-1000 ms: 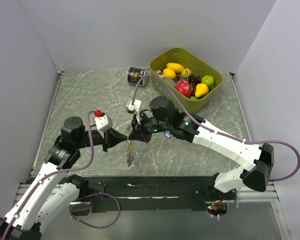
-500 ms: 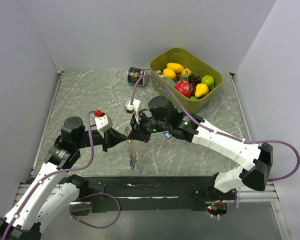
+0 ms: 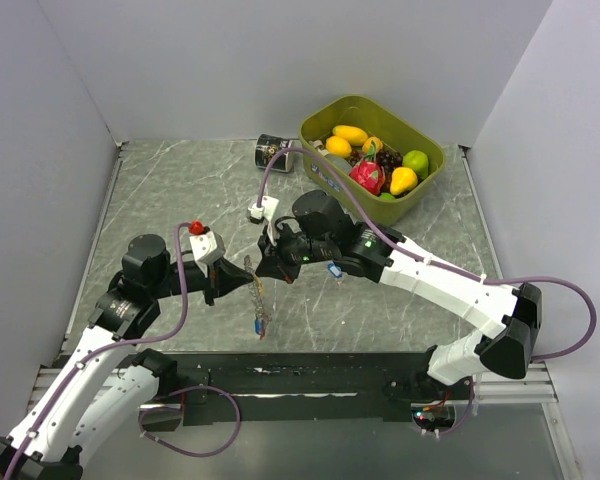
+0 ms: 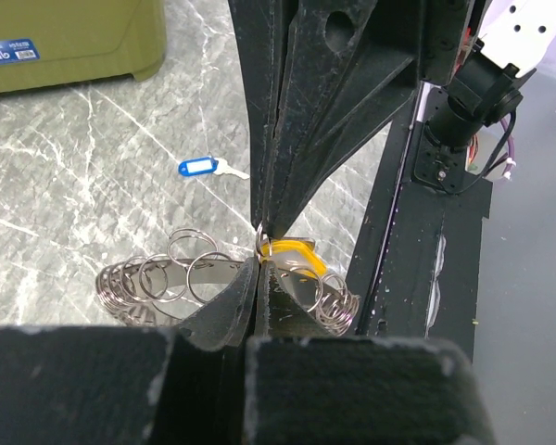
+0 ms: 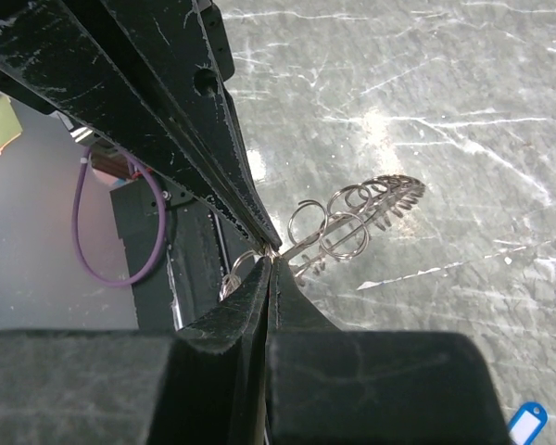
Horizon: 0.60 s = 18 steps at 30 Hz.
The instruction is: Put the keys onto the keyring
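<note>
CHANGE: right gripper (image 5: 271, 264) drew toward 11 o'clock, stretching keyring (image 3: 259, 305) | GRIP: it and left gripper (image 4: 258, 269) both clamped tip-to-tip on keyring, mid-table | OUTSTANDING: blue-tagged key (image 3: 335, 268) lay loose at keyring's 3 o'clock, unthreaded.

Left arm: reaches toward 1 o'clock.
Left gripper (image 3: 244, 277): jaws pressed together.
Right arm: stretches toward 10 o'clock.
Right gripper (image 3: 263, 268): jaws pressed together, tips seemingly meeting the left's.

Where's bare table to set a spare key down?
Bare: back-left table, between left wall and can; also the strip between bin and right arm. Crowded: centre, where left gripper and right gripper pinch the keyring, blue-tagged key beside.
</note>
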### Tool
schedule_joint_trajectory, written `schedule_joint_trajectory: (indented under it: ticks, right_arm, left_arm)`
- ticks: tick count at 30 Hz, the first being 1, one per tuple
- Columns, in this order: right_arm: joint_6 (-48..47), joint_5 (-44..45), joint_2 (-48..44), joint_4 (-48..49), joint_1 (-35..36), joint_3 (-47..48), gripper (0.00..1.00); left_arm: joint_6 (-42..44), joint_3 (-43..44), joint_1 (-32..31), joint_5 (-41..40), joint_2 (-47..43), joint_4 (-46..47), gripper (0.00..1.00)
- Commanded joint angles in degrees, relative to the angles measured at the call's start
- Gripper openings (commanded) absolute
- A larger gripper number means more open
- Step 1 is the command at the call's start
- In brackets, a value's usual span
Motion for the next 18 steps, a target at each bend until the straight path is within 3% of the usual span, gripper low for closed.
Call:
schedule_joint_trajectory:
  ticks: [1,18]
  right_arm:
    - [-0.17,3.3,-0.24,0.26,0.18,1.2,0.0]
    - [0.27,5.67,-3.31,0.52,0.09,-1.87,0.0]
  left_arm:
    - [0.13,2.55,-0.34,1.91,-1.64,3.96,0.01]
    - [0.13,2.73,-0.34,0.41,-3.13,5.1,0.01]
